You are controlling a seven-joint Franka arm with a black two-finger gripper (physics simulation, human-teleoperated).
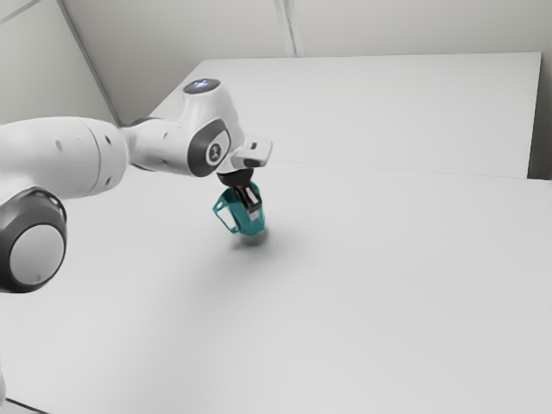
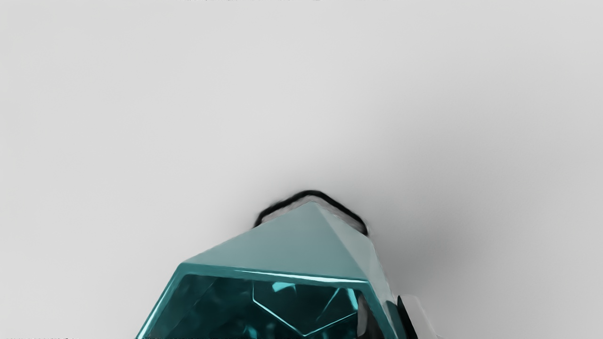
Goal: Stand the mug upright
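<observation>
Have teal mug [image 1: 243, 217] in grip near centre of ext. view, just toward 9 o'clock; table [image 1: 371, 285] below. See handle [image 1: 224, 217] at mug's 9 o'clock side, same view, and soft dark shadow [image 1: 252, 241] approx. at 6 o'clock. Find gripper [image 1: 251, 207] closed on mug wall: pinched w/ one finger inside mouth, other outside. In ext. view read slight lean, mouth to approx. 11 o'clock, base to approx. 5; in wrist view look down into open mouth [image 2: 282, 306]. Judge as near upright, not free-standing. Can't tell contact of base w/ table. Main risk: drop or rock-over if released w/ base raised or resting on one edge only; cause = residual lean + unverified contact. Next: swing about pads under own wt, owing to pinch at one side of wall, well off mug's middle. Poss. tip to 9 o'clock too, from added handle wt. Also poss. skid or lever-over if pressed down while tilted. On any withdrawal, beware snagging wall or rim w/ inside finger, esp. if opened too little or pulled sideways; would drag mug over. Likewise avoid opening too wide inside mouth: could shove opposite wall.
</observation>
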